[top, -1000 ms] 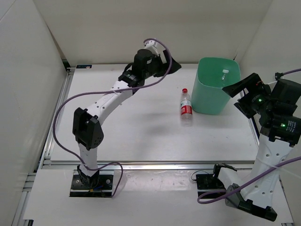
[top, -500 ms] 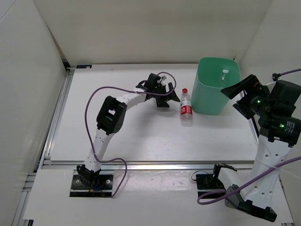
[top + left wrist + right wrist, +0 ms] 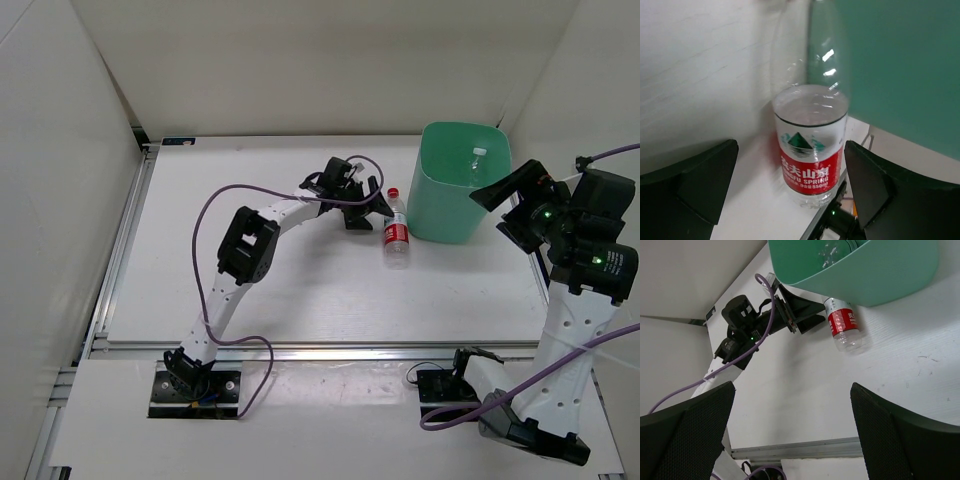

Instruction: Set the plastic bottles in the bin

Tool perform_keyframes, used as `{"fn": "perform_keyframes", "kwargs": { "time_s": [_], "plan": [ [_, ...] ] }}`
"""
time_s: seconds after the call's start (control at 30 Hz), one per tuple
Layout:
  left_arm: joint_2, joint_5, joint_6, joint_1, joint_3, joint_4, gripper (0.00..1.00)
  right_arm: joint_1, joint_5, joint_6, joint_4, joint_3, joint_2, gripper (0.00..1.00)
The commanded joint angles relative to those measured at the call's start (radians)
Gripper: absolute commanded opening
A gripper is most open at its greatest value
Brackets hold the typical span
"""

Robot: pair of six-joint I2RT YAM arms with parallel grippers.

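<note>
On the white table [image 3: 300, 290], the red-labelled bottle [image 3: 397, 235] lies just beside the bin [image 3: 440, 215]. The left gripper [image 3: 370, 207], jaws apart and holding nothing, faces it. Closing off-centre could send the round bottle rolling away, or wedge a finger against the bin.

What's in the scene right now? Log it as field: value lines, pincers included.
red-labelled bottle: lying on the table beside the bin
bin: upright, far right of the table, holding a white-capped bottle
left pincer: open, fingers just short of the red-labelled bottle, not closed on it
right pincer: open, empty, raised beside the bin
</note>
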State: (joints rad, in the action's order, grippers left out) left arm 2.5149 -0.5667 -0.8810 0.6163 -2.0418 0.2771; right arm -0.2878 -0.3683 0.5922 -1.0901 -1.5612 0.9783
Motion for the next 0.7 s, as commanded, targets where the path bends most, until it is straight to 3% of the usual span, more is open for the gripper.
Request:
{"fn": "perform_keyframes", "kwargs": {
  "time_s": [0.0,0.2,0.43,0.57,0.63,0.67],
  "plan": [
    [0.015,-0.024,-0.012,0.020,-0.067,0.008,1.00,-0.004,0.011,-0.038,0.029,-0.013,0.003,1.00],
    [0.084,-0.045,-0.046,0.040,-0.176,0.008,1.00,-0.004,0.020,-0.048,0.029,-0.001,0.003,1.00],
    [0.116,-0.096,-0.055,0.068,-0.136,0.008,0.98,-0.004,0.029,-0.048,0.029,0.009,0.003,1.00],
    [0.127,-0.140,-0.055,0.068,-0.123,0.008,0.72,-0.004,0.040,-0.048,0.029,0.027,0.003,1.00],
    [0.104,-0.140,-0.046,0.057,-0.085,0.008,0.51,-0.004,0.040,-0.048,0.029,0.036,0.013,1.00],
    [0.091,-0.140,-0.035,0.057,-0.066,0.008,0.49,-0.004,0.040,-0.048,0.029,0.036,0.013,1.00]
  ]
}}
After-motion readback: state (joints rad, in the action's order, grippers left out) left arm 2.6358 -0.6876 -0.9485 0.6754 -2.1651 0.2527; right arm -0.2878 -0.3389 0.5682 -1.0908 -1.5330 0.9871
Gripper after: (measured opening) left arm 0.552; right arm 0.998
